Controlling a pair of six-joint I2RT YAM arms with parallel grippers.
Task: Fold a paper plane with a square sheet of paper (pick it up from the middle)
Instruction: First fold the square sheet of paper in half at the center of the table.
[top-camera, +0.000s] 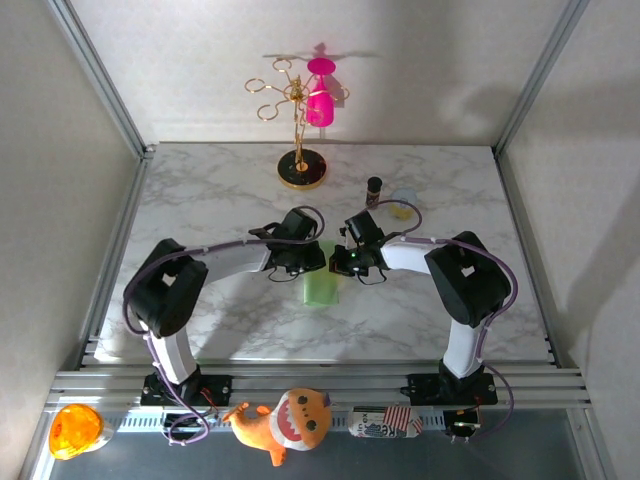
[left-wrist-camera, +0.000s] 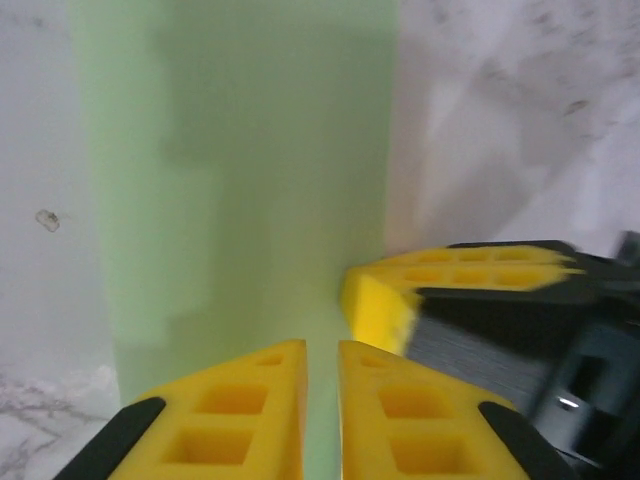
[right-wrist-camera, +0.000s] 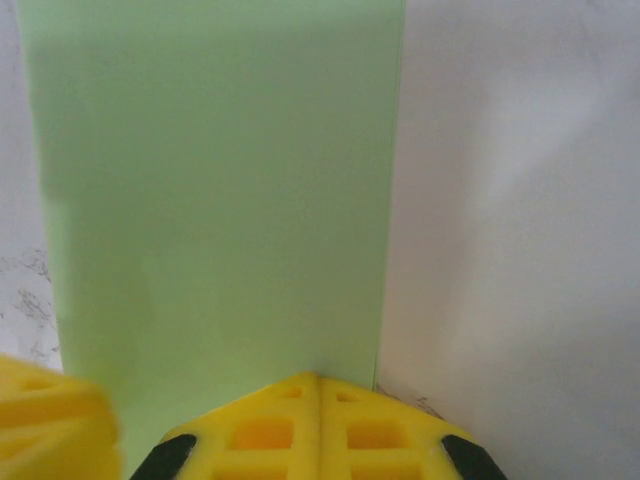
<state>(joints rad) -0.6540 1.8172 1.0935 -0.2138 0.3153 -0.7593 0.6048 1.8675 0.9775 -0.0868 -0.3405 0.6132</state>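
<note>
Currently, the square sheet of paper (top-camera: 321, 290) lies flat on the marble counter (top-camera: 200, 190), at the centre, directly beneath the two wrists where they meet. From above I see it as a narrow pale green rectangle rather than a square. The left wrist view shows darker and lighter patches across it, which I read as shadows of the grippers.

Hand status:
- Left hand (left-wrist-camera: 322, 345): fingers drawn almost together, with one thin slit between them. Green paper fills that slit, but this hand is still closing above the sheet, not clamped on it.
- Right hand (right-wrist-camera: 318, 378): fingers fully together, tips resting about midway along the sheet, close to its right border. I cannot confirm whether paper is caught between them.
- The two hands sit just beside each other; each wrist view shows a yellow finger of the other hand.

Progress assessment: early stage. At most the first lengthwise fold is in place. The edges are straight and parallel, with no pointed nose, wings or raised centre ridge. Nose folds and wing folds are not yet done.
</note>
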